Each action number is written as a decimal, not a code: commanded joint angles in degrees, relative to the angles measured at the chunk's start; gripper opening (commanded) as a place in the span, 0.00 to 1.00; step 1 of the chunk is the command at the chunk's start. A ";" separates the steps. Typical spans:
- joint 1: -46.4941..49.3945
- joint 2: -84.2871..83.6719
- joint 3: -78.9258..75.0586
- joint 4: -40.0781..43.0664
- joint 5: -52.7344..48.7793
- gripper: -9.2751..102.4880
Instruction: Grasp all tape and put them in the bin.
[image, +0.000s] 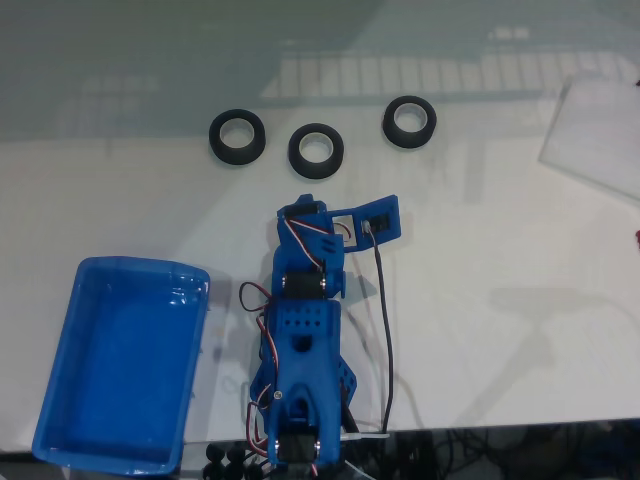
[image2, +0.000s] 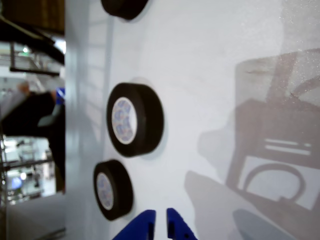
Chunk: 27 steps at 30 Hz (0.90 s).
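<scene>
Well, 3 black tape rolls (image: 316, 151), pale cores, lying flat.

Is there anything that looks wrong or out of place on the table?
Nothing stands out. Three tape rolls lie flat in a loose row, the blue bin sits upright with nothing in it, and the gripper is near the rolls.

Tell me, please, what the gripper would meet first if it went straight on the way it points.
Probably the middle tape roll: in the fixed view the gripper points up the table at it, with bare table between. Depth is unclear.
</scene>
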 joint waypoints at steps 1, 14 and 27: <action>0.26 0.88 1.32 -0.53 -0.35 0.08; 0.26 0.88 1.32 -0.53 -0.44 0.08; 0.18 0.88 1.32 -0.53 1.14 0.31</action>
